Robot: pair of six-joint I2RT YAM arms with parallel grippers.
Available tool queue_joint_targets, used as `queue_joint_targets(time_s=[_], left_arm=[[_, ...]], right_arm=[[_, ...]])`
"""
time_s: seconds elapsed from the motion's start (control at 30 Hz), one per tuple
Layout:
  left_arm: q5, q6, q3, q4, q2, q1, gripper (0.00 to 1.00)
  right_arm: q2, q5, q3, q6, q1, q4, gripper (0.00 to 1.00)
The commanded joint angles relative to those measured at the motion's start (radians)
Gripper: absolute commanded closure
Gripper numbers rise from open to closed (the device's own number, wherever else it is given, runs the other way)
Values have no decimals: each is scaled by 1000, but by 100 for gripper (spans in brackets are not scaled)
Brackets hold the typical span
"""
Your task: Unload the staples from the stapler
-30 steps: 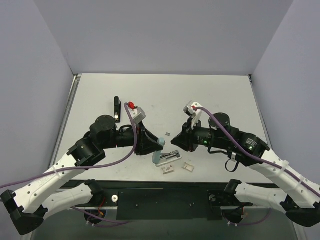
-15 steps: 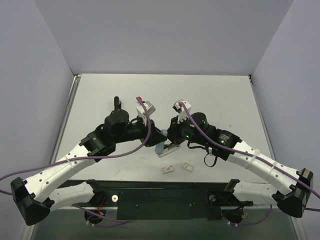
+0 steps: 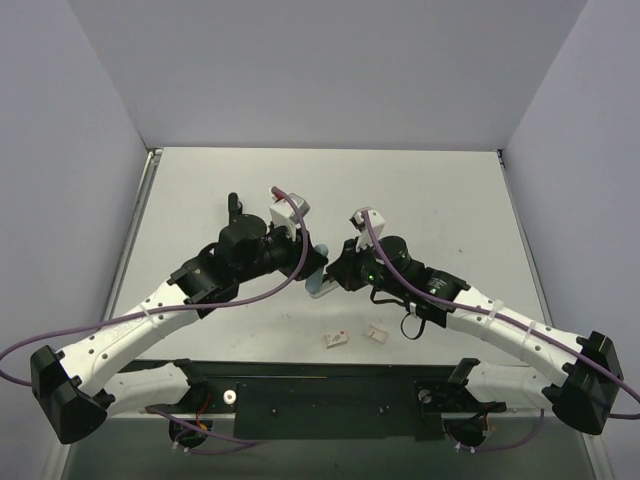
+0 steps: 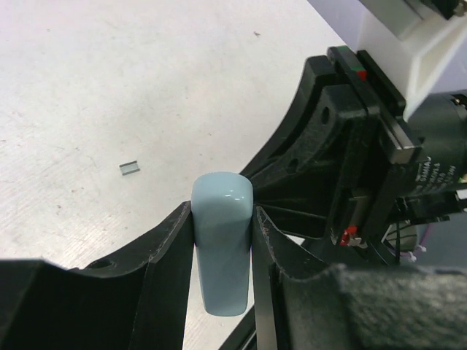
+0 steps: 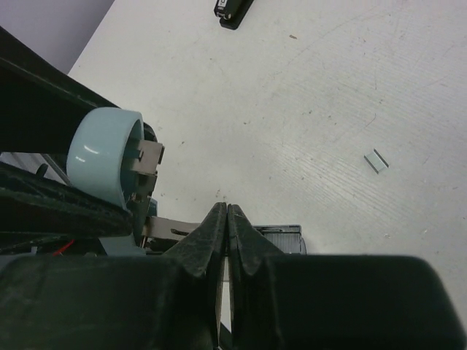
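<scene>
You have the stapler [image 3: 319, 285] [image 4: 222, 248] [image 5: 102, 157] raised off the surface [image 3: 430, 190] near the middle, between the two arms. Your left hand [image 3: 316, 265] [image 4: 222, 213] grips it: in the left wrist view the two black fingers [image 4: 171, 248] press on either side of the pale blue body, whose rounded end stands up past the fingertips.

Your right hand [image 3: 335, 275] [image 5: 227, 211] meets it from the right, and the two hands all but touch. Its fingers [image 5: 208, 237] are drawn narrow, with only a thin slit between them. They point at the stapler's metal parts just right of the blue cap, and a grey metal block [image 5: 281, 237] shows right behind them. From this angle you cannot tell whether anything thin is pinched in that slit.

A small staple piece [image 4: 130, 168] [image 5: 376, 161] lies on the surface beyond the hands. Two pale bits [image 3: 335, 338] [image 3: 377, 333] lie side by side nearer you, close to the near edge and apart from the stapler. A black object [image 3: 233, 207] [image 5: 233, 9] rests on the surface to the far left, just past your left arm.
</scene>
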State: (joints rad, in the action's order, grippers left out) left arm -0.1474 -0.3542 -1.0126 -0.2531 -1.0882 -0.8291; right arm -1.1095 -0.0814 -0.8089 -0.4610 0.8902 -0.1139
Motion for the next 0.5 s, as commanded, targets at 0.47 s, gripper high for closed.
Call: queue_joint_targets(time_s=[0.47], left_arm=[[232,-118,81,322,83,31,100]], right_arm=[[-144,-118,82,-133,0,-294,100]])
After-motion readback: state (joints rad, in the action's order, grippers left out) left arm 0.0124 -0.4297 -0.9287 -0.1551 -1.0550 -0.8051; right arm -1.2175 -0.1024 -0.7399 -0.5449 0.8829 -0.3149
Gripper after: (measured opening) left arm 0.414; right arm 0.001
